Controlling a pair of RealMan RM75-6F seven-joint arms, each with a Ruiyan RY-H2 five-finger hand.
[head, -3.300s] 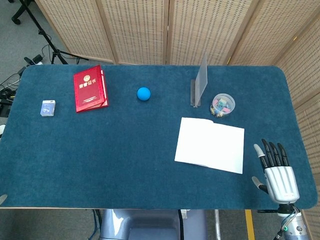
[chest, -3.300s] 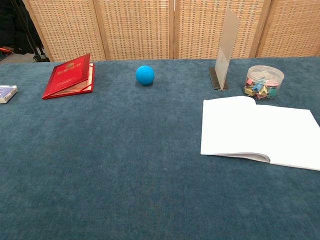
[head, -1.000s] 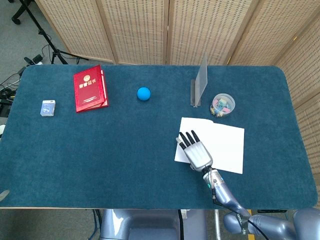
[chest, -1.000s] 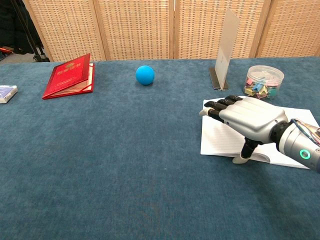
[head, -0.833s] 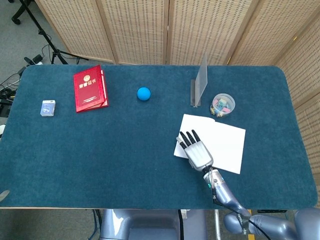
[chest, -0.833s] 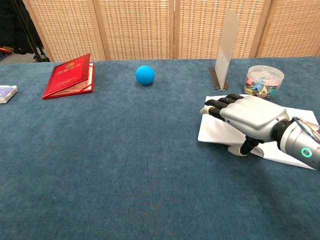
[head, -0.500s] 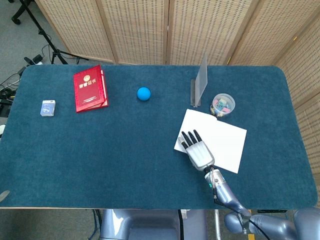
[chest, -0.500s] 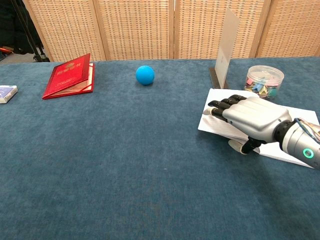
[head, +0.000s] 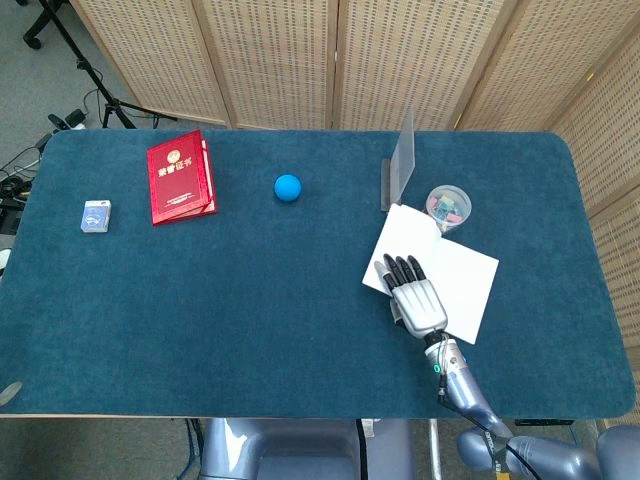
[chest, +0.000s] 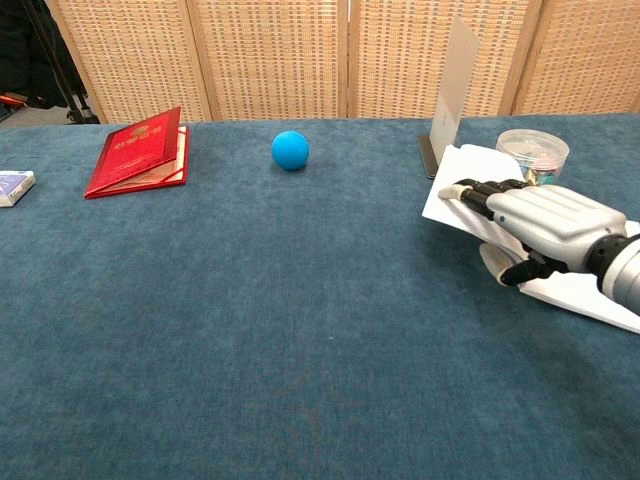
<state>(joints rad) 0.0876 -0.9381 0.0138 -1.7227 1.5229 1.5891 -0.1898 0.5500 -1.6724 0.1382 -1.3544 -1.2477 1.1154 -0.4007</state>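
Both views are bright and evenly lit, the light coming from above and spread wide, so shadows stay soft and short. The blue ball (head: 287, 187) casts only a faint dark patch on the table cloth (head: 200, 300). The white paper (head: 455, 270) is the brightest spot, nearly washed out, with little surface detail. The head view is sharp across the frame. The chest view softens slightly at the near edge, and the folding screen (chest: 270, 55) shows fine shimmering in its weave.

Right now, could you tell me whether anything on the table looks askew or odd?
Yes: the white booklet lies askew under the right hand, its far corner lapping against the clear tub of clips beside the upright stand.
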